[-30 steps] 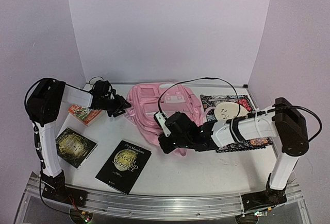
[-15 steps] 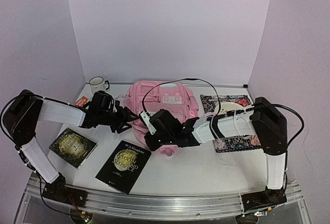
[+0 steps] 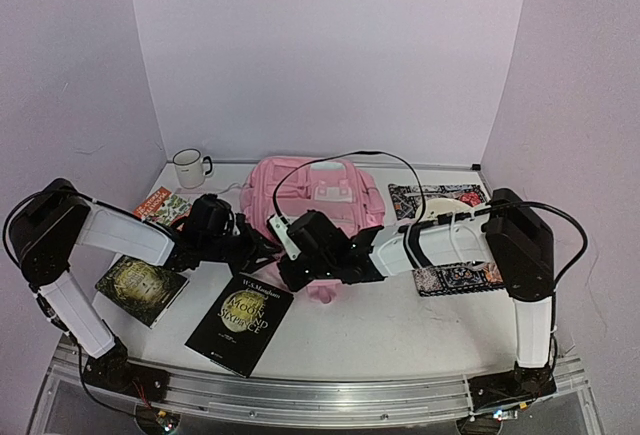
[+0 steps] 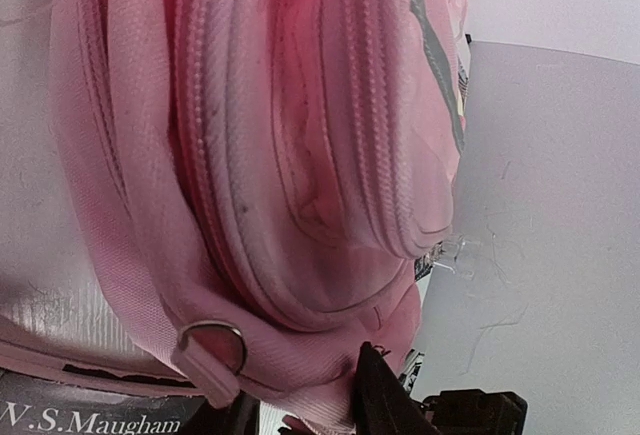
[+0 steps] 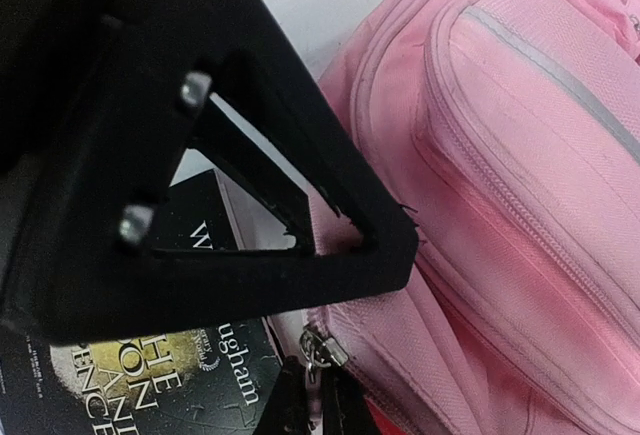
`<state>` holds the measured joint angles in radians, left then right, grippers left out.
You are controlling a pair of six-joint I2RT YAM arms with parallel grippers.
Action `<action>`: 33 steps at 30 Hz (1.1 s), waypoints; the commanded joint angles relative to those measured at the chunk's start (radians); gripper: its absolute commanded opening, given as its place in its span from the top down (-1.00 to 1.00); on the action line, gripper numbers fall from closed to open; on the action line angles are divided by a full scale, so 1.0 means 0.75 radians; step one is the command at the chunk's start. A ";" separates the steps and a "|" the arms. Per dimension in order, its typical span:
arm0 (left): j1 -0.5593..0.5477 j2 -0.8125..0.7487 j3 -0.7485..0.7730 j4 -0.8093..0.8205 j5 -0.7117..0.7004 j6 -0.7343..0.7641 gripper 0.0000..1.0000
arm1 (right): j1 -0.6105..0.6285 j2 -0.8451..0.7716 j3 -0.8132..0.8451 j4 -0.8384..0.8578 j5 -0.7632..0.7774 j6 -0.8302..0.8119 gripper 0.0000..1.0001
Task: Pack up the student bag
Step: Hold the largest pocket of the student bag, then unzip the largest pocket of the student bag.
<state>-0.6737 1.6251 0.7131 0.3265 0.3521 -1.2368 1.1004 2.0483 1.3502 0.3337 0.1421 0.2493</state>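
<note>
- Bag [image 3: 310,190], pink, lay on the worktop [image 3: 400,327].
- Right tool [image 5: 312,402] was clenched shut at its zip [image 5: 318,347].
- Left tool [image 4: 300,412] straddled its edge; grip impossible to tell.

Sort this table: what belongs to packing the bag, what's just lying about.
Job: student bag, left gripper and right gripper at it; likely cargo: black novel, gold-emblem book, colourful book.
Lying about, probably: white mug, patterned mat.

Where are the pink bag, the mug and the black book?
pink bag [image 3: 345,205]: top view, its pink front.
mug [image 3: 187,168]: top view, its white side.
black book [image 3: 238,325]: top view, its dark cover.
</note>
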 commanded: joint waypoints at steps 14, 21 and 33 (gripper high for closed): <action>0.259 -0.004 -0.047 0.110 0.067 0.167 1.00 | -0.112 -0.341 -0.342 -0.105 0.157 -0.131 1.00; 0.449 0.042 0.126 -0.116 0.098 0.423 1.00 | -0.264 -0.461 -0.446 -0.173 0.143 -0.161 1.00; 0.499 0.083 0.441 -0.533 -0.072 0.656 0.06 | -0.201 -0.254 -0.082 -0.184 -0.165 -0.114 1.00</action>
<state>-0.3322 1.7115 1.0375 -0.0248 0.4040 -0.7691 0.9095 1.8071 1.1810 0.2463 0.0812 0.1476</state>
